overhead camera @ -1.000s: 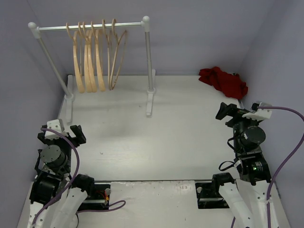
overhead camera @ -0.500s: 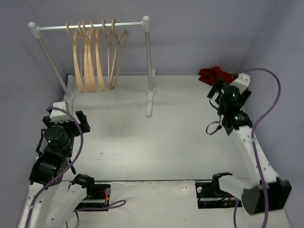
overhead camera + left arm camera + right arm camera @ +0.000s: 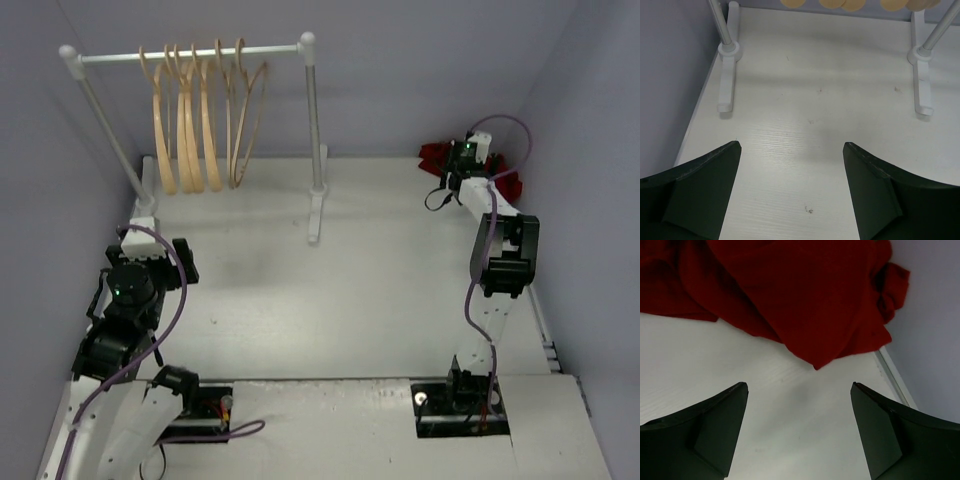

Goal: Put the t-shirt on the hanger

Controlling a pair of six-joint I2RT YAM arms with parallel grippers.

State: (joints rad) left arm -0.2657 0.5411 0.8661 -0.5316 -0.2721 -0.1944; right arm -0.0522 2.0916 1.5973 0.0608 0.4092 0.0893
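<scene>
I had swung my right gripper (image 3: 799,387) out to the shirt (image 3: 805,295), now bunched just ahead of its wide jaws, ready to grasp. My left gripper (image 3: 791,146) gaped empty.

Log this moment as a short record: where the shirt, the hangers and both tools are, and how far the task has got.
t-shirt: crumpled on the table, far right corner
hangers: about five, all hanging on the rail stand, far left
right tool: open, empty, just short of the t-shirt's near edge
left tool: open, empty, over bare table, facing the rail stand's feet
progress: t-shirt not grasped, no hanger taken off
</scene>
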